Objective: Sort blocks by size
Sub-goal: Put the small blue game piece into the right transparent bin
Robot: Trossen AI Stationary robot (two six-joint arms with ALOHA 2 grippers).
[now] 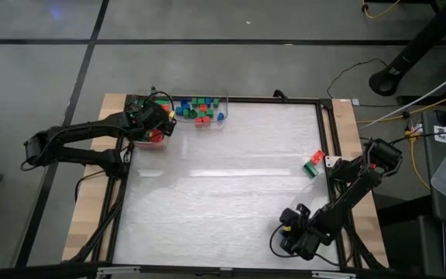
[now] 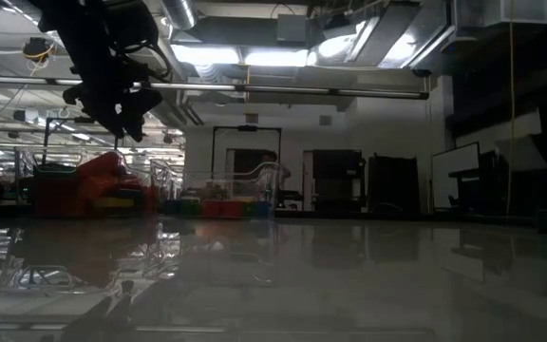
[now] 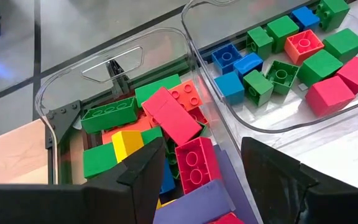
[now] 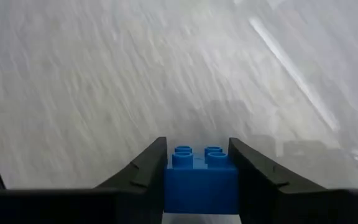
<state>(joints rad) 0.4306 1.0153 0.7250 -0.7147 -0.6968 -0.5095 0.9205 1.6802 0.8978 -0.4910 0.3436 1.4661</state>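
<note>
Two clear bins stand at the table's far left. One bin (image 1: pixel 152 133) holds long blocks (image 3: pixel 173 118) in red, green, orange, yellow and purple. The other bin (image 1: pixel 217 120) holds short square blocks (image 3: pixel 278 68) in green, blue and red. My left gripper (image 3: pixel 204 180) hangs open above the long-block bin (image 3: pixel 55 93) and touches nothing. It also shows in the low view (image 2: pixel 112 100). Near the table's near right corner, my right gripper (image 1: pixel 286 232) is shut on a short blue block (image 4: pixel 201 183). My right gripper pinches the blue block's two opposite side walls (image 4: pixel 171 183) between its two fingers, which slant steeply down from above. The block's studded face (image 4: pixel 197 152) points out past the fingertips. Whether the block rests on the table or hangs clear cannot be told.
A red block (image 1: pixel 316 156) and a green block (image 1: pixel 310 168) lie together by the table's right edge. A dark frame (image 1: pixel 324 132) borders the white table top. The middle of the table (image 1: pixel 223 178) is bare.
</note>
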